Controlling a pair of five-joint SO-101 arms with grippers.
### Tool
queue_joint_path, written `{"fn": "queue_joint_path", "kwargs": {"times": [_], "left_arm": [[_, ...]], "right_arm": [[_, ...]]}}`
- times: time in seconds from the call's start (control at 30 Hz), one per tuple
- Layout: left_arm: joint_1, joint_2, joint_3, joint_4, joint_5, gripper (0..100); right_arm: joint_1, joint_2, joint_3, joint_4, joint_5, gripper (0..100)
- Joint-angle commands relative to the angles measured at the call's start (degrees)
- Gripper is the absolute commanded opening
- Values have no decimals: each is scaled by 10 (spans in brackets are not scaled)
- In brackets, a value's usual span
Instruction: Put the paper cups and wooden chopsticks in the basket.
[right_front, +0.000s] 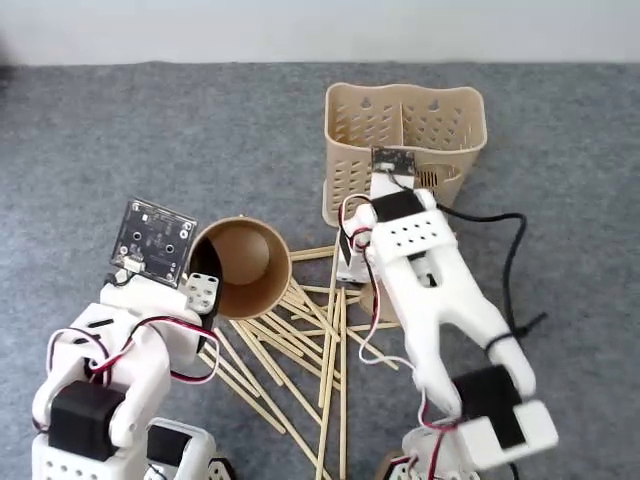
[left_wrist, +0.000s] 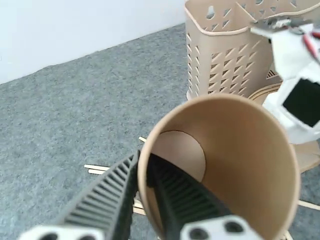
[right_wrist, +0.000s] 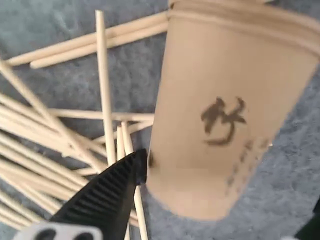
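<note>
My left gripper (right_front: 205, 290) (left_wrist: 144, 165) is shut on the rim of a brown paper cup (right_front: 240, 265) (left_wrist: 230, 160), one finger inside and one outside, holding it tilted with its mouth up above the carpet. Several wooden chopsticks (right_front: 290, 340) (right_wrist: 60, 150) (left_wrist: 100, 169) lie scattered between the arms. A second paper cup (right_wrist: 230, 115) (right_front: 385, 305) lies on its side under the right arm. My right gripper (right_front: 355, 270) (right_wrist: 225, 190) is open and straddles it, one finger (right_wrist: 110, 195) against the cup's base. The beige basket (right_front: 405, 140) (left_wrist: 225, 50) stands upright just beyond.
Grey carpet (right_front: 150, 140) covers the table, with free room to the left of and behind the basket. The right arm's white body (right_front: 440, 290) and black cable (right_front: 515, 250) lie close in front of the basket.
</note>
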Motion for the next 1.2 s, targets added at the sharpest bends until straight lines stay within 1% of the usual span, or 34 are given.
{"fn": "queue_joint_path", "kwargs": {"times": [0.0, 0.17, 0.27, 0.43, 0.5, 0.63, 0.7, 0.8, 0.93, 1.17], "left_arm": [[-3, -4, -27, 0, -13, 13], [-3, -4, -27, 0, -13, 13], [-3, -4, -27, 1, -13, 13], [-3, -4, -27, 1, -13, 13], [-3, -4, -27, 1, -13, 13], [-3, -4, -27, 1, -13, 13], [-3, -4, -27, 1, -13, 13], [-3, -4, -27, 1, -13, 13], [-3, -4, -27, 1, -13, 13], [-3, -4, -27, -2, -13, 13]], "right_arm": [[5, 17, -27, -11, -4, 504], [6, 23, -27, 13, -3, 504], [6, 23, -27, 36, 12, 504], [23, 23, -27, 58, 12, 489], [34, 23, -27, 58, 18, 437], [39, 23, -34, 56, 69, 277], [39, 23, -42, 57, 86, 232], [39, 23, -54, 63, 103, 225], [39, 22, -76, 96, 115, 225], [38, 0, -144, 218, 156, 223]]}}
